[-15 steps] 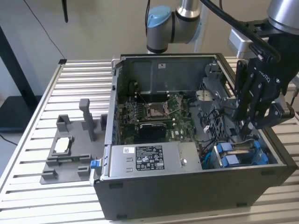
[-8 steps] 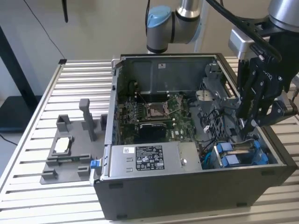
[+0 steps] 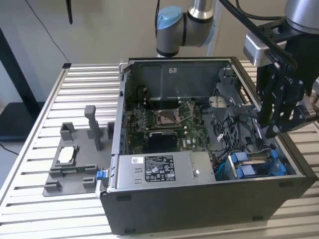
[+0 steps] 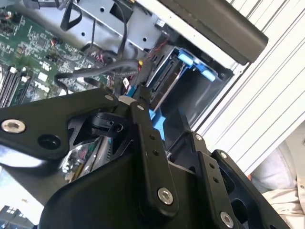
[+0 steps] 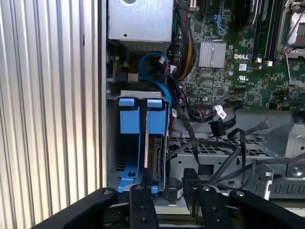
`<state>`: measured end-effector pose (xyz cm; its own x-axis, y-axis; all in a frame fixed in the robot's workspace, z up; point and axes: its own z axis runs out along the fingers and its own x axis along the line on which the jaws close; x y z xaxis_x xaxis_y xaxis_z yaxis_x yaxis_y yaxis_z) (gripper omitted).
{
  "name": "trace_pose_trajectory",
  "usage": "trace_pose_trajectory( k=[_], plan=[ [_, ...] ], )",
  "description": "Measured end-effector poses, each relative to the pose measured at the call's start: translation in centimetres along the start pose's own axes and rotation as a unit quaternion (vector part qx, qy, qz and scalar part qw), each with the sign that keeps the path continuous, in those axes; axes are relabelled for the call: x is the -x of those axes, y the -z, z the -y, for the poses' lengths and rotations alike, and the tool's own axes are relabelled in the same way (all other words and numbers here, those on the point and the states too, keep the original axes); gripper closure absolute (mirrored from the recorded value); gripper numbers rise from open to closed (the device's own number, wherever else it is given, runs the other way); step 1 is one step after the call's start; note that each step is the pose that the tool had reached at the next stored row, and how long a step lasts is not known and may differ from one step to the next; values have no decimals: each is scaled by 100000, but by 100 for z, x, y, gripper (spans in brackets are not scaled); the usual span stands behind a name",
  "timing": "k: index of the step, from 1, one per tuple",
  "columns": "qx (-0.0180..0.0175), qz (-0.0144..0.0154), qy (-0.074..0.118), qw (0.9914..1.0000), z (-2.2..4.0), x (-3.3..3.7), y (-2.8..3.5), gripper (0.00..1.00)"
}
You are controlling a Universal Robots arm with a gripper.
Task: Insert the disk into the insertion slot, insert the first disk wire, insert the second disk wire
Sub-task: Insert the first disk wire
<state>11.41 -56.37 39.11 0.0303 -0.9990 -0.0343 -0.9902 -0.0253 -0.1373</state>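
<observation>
Slot (image 3: 254,164) sits low in the case (image 3: 199,209), at the corner on the exterior view's right, with its long axis along the side wall. Your hand (image 3: 271,130) hangs just above it. The hand is open.

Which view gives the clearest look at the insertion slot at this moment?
The first wrist view: it looks straight into the insertion slot, with its blue tabs plain. The exterior view shows the slot from above, in the case corner on the exterior view's right. The second wrist view catches it obliquely.
</observation>
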Motion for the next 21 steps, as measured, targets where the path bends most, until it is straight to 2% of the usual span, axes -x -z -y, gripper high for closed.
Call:
trace_pose_trajectory(
  k=[2,4,7,8,9,12,14,16,19,21],
  plan=[
    [-170,50,23,100000,3,13,12,60],
    [-175,55,61,100000,3,46,11,60],
    [-275,68,242,99999,4,127,6,60],
    [-527,86,410,99998,3,149,-1,60],
    [-939,76,684,99993,4,162,-6,60],
    [-2464,93,1824,99953,2,178,-22,60],
    [-3038,135,2225,99929,0,183,-40,60],
    [-3191,46,2422,99920,-3,187,-52,60],
    [-3157,-294,2956,99906,-6,190,-59,60],
    [-3147,-365,3253,99897,-8,190,-66,60]
  ],
)
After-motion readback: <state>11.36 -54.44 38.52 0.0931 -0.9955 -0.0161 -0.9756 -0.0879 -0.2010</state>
